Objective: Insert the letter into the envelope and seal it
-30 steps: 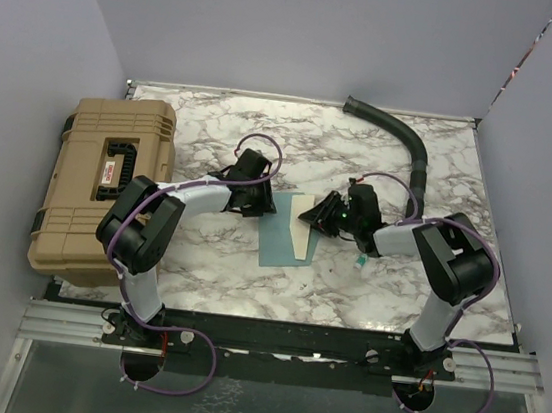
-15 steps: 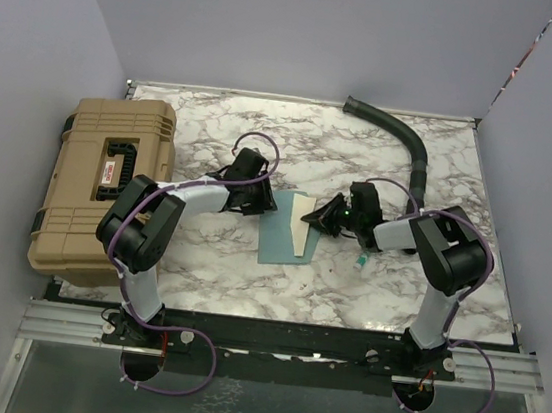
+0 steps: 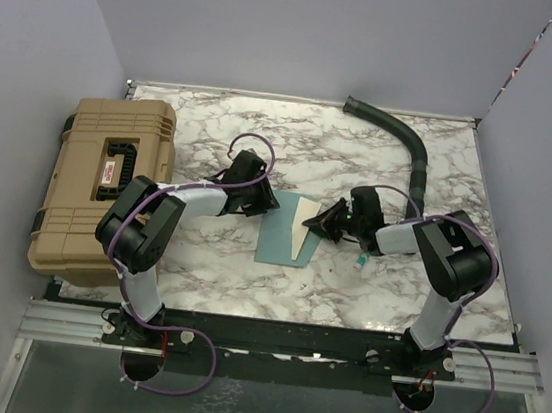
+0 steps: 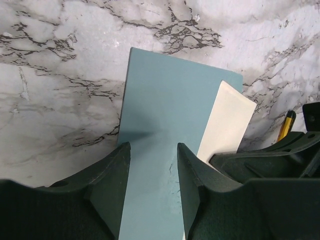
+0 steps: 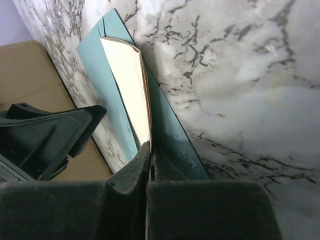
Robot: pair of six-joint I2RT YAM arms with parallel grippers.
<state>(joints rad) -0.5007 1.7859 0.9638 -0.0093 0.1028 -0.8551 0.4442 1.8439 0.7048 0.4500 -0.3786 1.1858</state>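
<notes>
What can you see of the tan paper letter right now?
The tan-beige paper letter is a smooth sheet, seemingly folded, with its layers parting slightly along a darker edge. It lies slanted on the flat teal paper envelope, and teal shows on both sides of it. The right pincer is shut on its right edge, partway along. Whether any of it is inside the pocket cannot be told.

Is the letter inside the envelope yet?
Not fully: much of the letter shows uncovered on the envelope, pinched by the right gripper.
</notes>
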